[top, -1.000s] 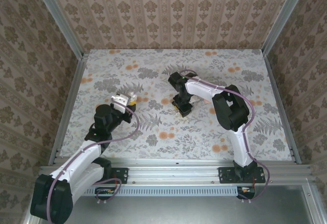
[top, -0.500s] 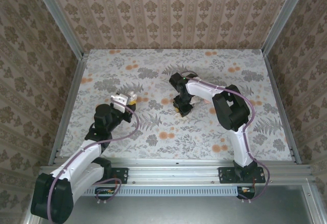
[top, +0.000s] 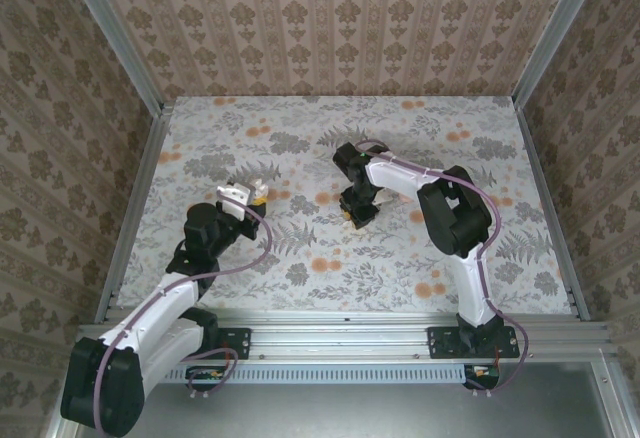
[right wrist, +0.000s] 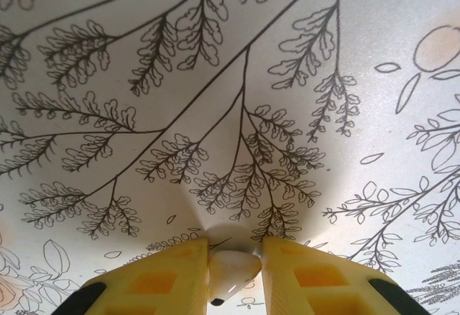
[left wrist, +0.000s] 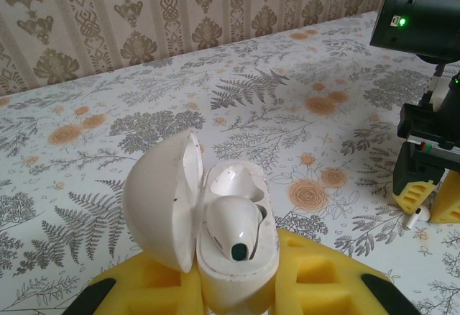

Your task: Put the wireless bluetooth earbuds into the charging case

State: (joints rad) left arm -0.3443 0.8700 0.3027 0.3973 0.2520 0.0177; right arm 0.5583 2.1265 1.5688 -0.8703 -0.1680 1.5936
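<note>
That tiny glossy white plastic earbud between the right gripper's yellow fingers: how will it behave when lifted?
Likely slippery: the tiny glossy white plastic earbud is smooth and rounded, so it may squirt from the right gripper. Probably very light, being far smaller than either finger.

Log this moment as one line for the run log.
left gripper: shut on open charging case | seated earbud: in case | right gripper: at table, shut on loose earbud | next: probably lift toward case
</note>
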